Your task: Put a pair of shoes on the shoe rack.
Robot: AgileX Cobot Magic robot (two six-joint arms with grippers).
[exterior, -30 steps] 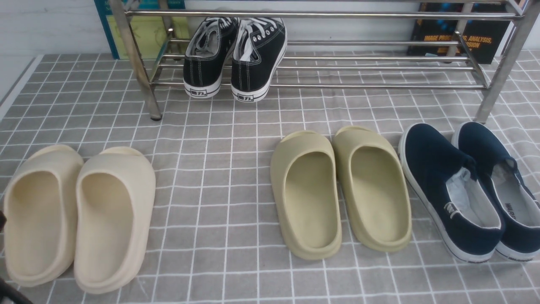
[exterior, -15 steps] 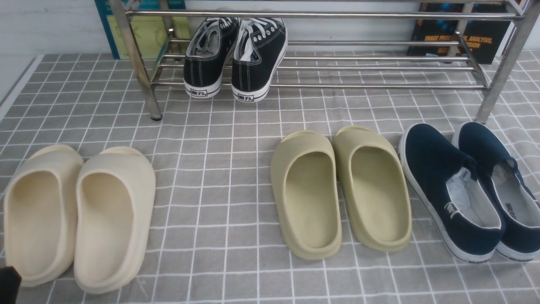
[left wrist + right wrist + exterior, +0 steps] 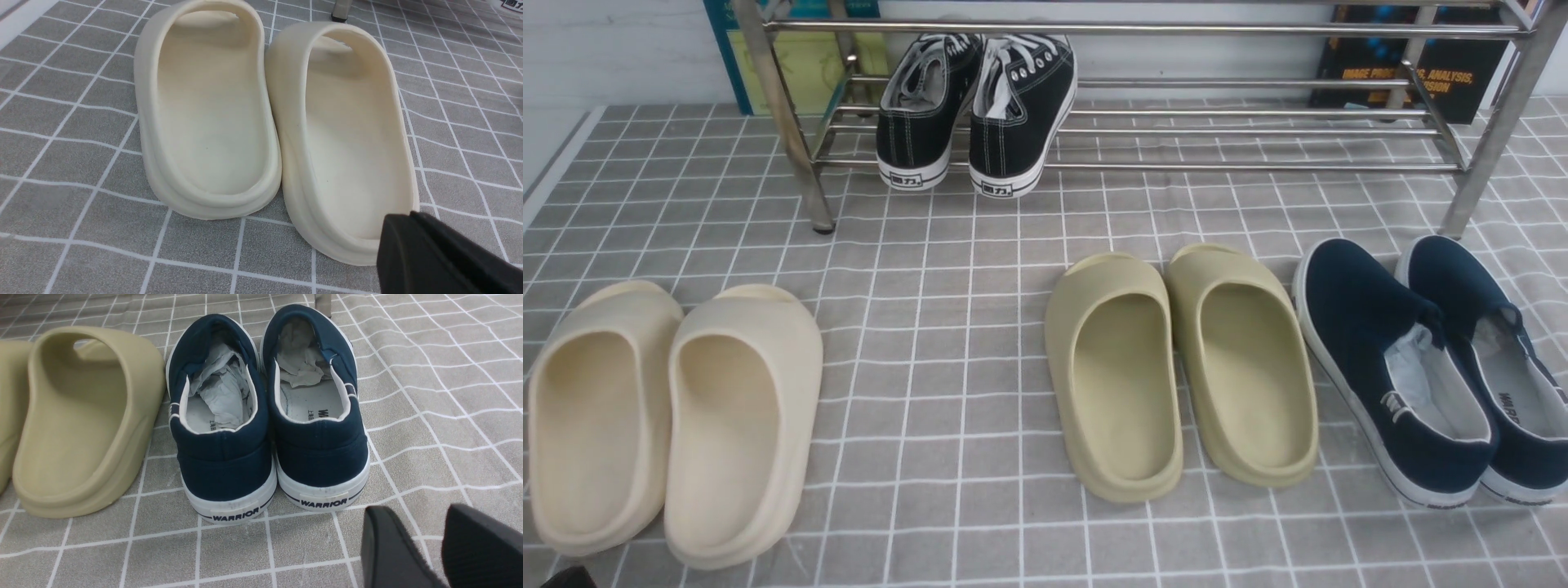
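From the front, the two black sneakers point(image 3: 976, 110) sit side by side on the low bars of the shiny metal shoe rack point(image 3: 1143, 131), near its left end, with their heels toward us and poking out a bit over the front bar. The rack stands along the far edge of the grey checked cloth point(image 3: 947, 245). On the cloth, a pair of cream slippers point(image 3: 674, 416) lies by the left edge, a pair of olive slippers point(image 3: 1180, 367) lies in the middle, and a pair of navy slip-on shoes point(image 3: 1437, 367) lies by the right edge. Two books lean behind the rack, a blue and yellow one point(image 3: 805, 57) and a dark one point(image 3: 1413, 57). In the left wrist view, the cream slippers touch each other along their sides, and the left gripper point(image 3: 412, 249) hangs just by the heel of one of them; its black fingers are pressed together with nothing between them. In the right wrist view, the navy shoes have crumpled paper stuffed inside, and an olive slipper lies just beside them. The right gripper point(image 3: 433, 539) hangs over the cloth near their heels, with a gap between its two black fingers and nothing in it.
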